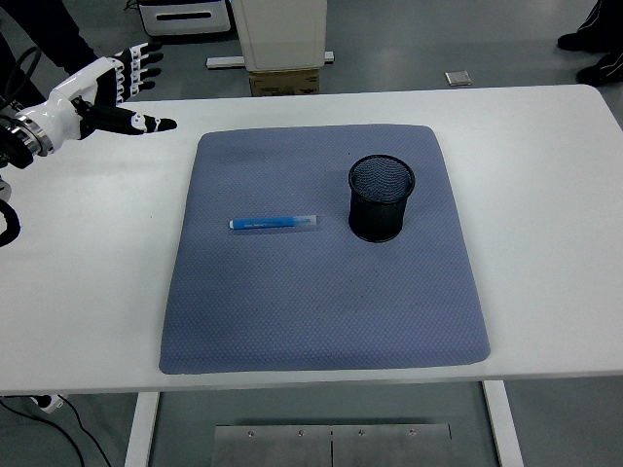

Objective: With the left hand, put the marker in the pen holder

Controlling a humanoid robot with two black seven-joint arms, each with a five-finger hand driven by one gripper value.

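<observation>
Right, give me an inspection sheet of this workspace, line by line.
Surface: white table with a blue-grey mat laid flat on it.
Job's things: blue marker lying flat on the mat, left of the black mesh pen holder, apart from it; holder upright, nothing visible inside.
Clutter: nothing seen on the table.
Hands: left hand over the table's far left corner, fingers spread, holding nothing; right hand not in view.
Cables: two on the floor at the bottom left.
Surroundings: box and white equipment beyond the table; a person's legs at top left, shoes at top right.
</observation>
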